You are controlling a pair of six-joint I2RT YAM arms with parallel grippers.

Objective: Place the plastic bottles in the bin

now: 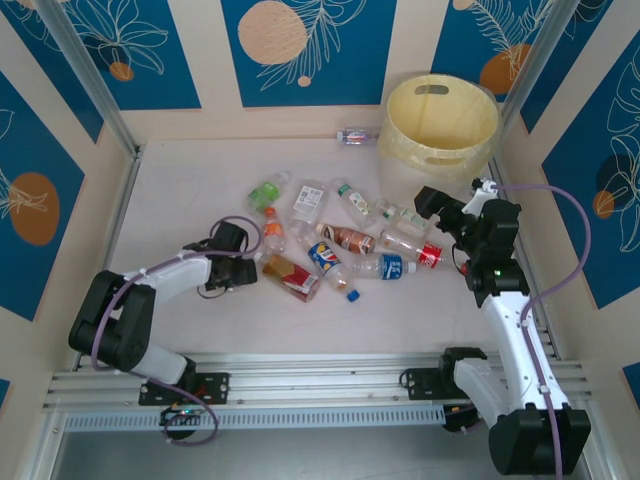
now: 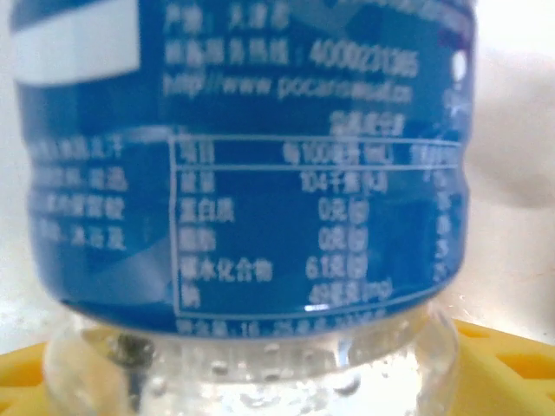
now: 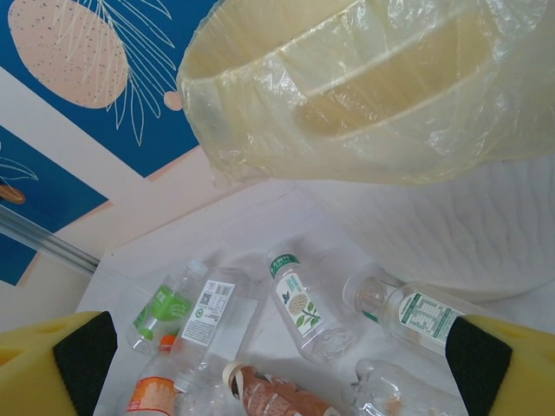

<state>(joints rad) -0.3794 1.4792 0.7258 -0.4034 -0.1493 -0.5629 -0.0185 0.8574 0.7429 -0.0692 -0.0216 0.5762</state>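
- Blue-labelled bottle [image 2: 251, 173] is sitting right up against the left gripper [image 1: 245, 258], well away from the bin [image 1: 445, 158]; I cannot tell whether the jaws are gripping it.
- About a dozen plastic bottles [image 1: 330, 240] are lying scattered near-left of the bin (none seems to be inside it yet, so nearly the whole job is waiting).
- Right gripper [image 3: 282, 364] is hovering just near of the bin, fingers spread wide, carrying nothing.
- One stray bottle [image 1: 356, 136] is lying just left of the bin.
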